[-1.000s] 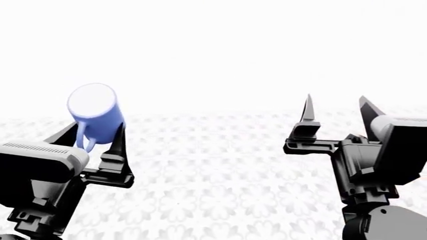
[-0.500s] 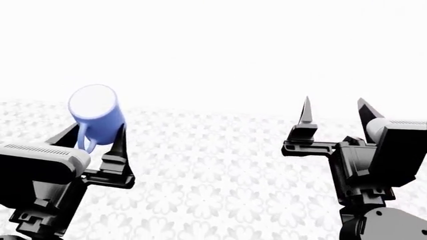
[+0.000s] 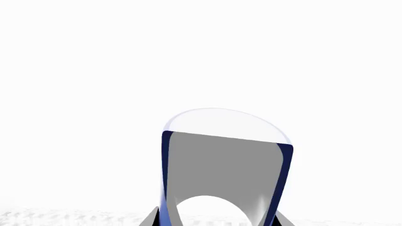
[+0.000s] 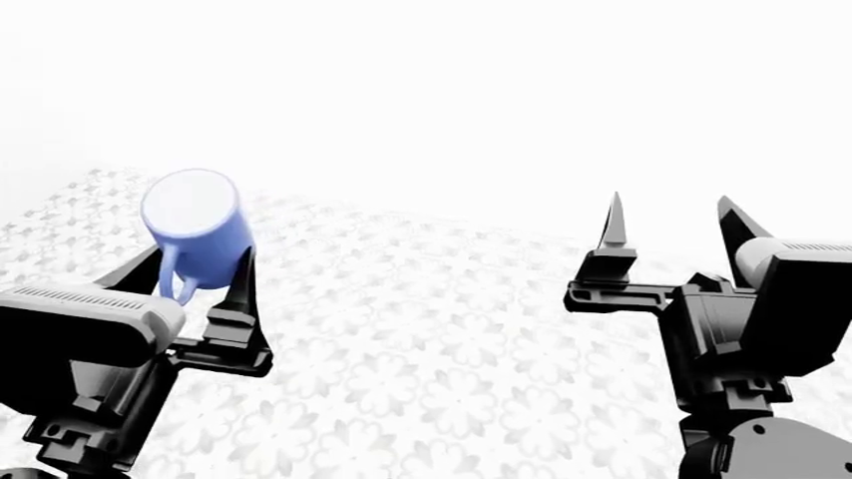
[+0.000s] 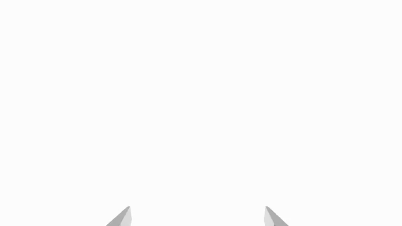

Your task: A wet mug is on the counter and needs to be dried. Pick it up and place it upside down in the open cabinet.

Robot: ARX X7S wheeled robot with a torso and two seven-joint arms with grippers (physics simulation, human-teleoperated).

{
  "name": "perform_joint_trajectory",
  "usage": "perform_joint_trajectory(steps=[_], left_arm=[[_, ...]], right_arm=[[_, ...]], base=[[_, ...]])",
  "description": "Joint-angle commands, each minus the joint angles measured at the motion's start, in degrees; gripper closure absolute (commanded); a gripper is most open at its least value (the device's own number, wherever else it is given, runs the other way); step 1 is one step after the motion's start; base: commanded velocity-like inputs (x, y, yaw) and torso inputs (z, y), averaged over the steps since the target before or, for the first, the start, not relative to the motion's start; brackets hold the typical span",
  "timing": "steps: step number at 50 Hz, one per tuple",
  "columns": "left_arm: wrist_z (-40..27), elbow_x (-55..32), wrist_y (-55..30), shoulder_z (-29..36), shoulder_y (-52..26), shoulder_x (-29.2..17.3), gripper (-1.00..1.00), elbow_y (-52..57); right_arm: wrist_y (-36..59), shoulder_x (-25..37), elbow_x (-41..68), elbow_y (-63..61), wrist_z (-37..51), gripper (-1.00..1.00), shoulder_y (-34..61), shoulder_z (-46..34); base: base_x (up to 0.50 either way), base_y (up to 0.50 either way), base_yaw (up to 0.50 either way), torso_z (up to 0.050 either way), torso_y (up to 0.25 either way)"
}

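Right now my left claw (image 4: pixel 187 284) is clamped on the mug (image 4: pixel 198 232), at the left of the head frame. The mug sits between my two dark fingers (image 4: pixel 239 289), one pressed against each side of its body, and it rises above their tips toward the upper left of the frame. Its thin loop handle hangs down between the fingers, close to the base of the claw. The mug is tilted, its pale round end turned up toward the head camera; I cannot tell whether that end is the mouth or the bottom.

The mug is a small, plain cylinder in light periwinkle blue, smooth and unmarked. In the left wrist frame it (image 3: pixel 223 165) fills the lower centre, looking grey across its middle with dark blue edges and a pale curved rim above.

My right claw (image 4: pixel 672 235) is at the right of the head frame, jaws spread wide with nothing between them; its two pointed fingertips (image 5: pixel 122 217) also show apart at the bottom of the right wrist frame against plain white.

Below both claws in the head frame lies the white floral-patterned floor (image 4: pixel 440 349), filling the lower part, with blank white above.
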Motion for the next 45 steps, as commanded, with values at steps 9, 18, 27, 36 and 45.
perform_joint_trajectory(steps=[9,18,27,36,45], left_arm=[[-0.6,-0.4,0.8,0.2,0.0,-0.1,1.00,-0.1],[-0.6,-0.1,1.2,0.3,0.3,-0.1,1.00,-0.2],[-0.6,-0.1,1.5,0.2,0.6,-0.2,1.00,0.0],[-0.8,-0.3,1.4,0.4,0.2,-0.4,1.00,0.0],[-0.9,-0.2,1.7,0.5,0.5,-0.4,1.00,0.0]], right_arm=[[-0.1,0.0,-0.3,0.0,0.1,-1.00,-0.4,0.2],[-0.2,-0.1,-0.4,0.1,0.1,-1.00,-0.6,0.3],[-0.1,-0.2,-0.5,0.1,0.0,-1.00,-0.7,0.4],[0.2,-0.2,-0.4,-0.1,0.1,-1.00,-0.6,0.4],[0.0,-0.1,-0.6,-0.1,0.2,-1.00,-0.9,0.6]], base=[[0.00,0.00,0.50,0.000,0.000],[0.00,0.00,0.50,0.000,0.001],[0.00,0.00,0.50,0.000,0.000],[0.00,0.00,0.50,0.000,0.000],[0.00,0.00,0.50,0.000,0.000]])
